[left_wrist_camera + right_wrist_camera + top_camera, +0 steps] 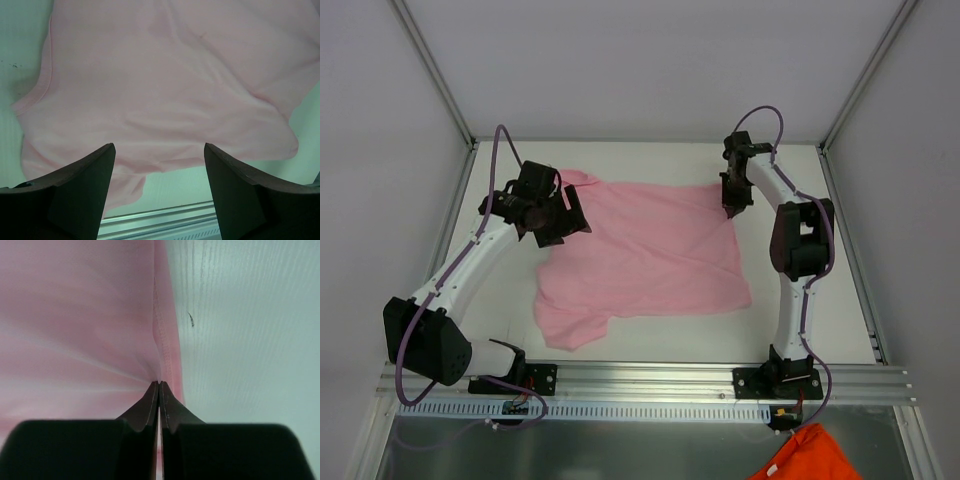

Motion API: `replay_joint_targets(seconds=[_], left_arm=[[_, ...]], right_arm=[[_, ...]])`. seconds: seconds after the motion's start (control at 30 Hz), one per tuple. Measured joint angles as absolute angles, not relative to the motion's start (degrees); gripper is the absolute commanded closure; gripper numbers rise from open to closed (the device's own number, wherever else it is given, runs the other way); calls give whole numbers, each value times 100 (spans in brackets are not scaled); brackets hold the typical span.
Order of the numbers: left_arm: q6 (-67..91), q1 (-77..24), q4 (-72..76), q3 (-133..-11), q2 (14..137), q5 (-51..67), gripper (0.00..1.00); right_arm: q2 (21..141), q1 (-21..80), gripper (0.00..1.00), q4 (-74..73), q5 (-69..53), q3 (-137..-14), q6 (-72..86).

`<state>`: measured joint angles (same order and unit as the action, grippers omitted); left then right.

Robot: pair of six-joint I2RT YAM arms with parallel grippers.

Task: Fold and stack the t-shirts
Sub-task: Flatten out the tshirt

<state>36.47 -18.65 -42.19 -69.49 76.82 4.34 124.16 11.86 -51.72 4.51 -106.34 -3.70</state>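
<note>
the right pincer (159, 384) has its two fingers pressed tight together, with the stitched edge of the pink t-shirt (650, 260) nipped between the tips. the tips hide the very bit of cloth they bite. this is at the shirt's far right corner, near the far right corner of the table (800, 330). the left pincer (159, 147) is wide open and holds nothing. it hangs over the shirt's left edge. from above it covers part of that edge, so i cannot tell if it touches the cloth. the shirt lies spread in the middle of the table, a bit crumpled, with one sleeve poking toward the near edge on the left. both wrist views cut the shirt off. a tiny dark mark (191, 319) sits on the bare table beside the stitched edge. past the near edge, on the right, something orange (810, 458) is cut off, and i cannot tell what it is.
</note>
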Motion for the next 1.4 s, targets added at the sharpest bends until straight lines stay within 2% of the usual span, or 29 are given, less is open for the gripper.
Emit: replay_joint_targets(seconds=[0.4, 0.53, 0.6, 0.73, 0.87, 1.23, 1.4], left_arm=[[3647, -1865, -4226, -6938, 7653, 434, 27], [3649, -1865, -4226, -6938, 7625, 434, 26], [3649, -1865, -4224, -6938, 7618, 434, 25], [3658, -1865, -4110, -6934, 7686, 432, 25], [3662, -1863, -3935, -7332, 8414, 451, 26], [3664, -1522, -3894, -11461, 12151, 587, 30], [3688, -1400, -4001, -11891, 12709, 578, 29]], right_arm=[[12425, 1304, 99, -5295, 1164, -10711, -419], [12449, 1304, 30, -5334, 1439, -10853, -451], [12449, 1317, 21, -5325, 1538, -10866, -464], [12403, 1345, 20, -5264, 1579, -10818, -513], [12057, 1417, 22, -5253, 1391, -10792, -519], [9845, 1538, 25, -5251, 810, -10232, -521], [9570, 1538, 26, -5400, 731, -10025, -517]])
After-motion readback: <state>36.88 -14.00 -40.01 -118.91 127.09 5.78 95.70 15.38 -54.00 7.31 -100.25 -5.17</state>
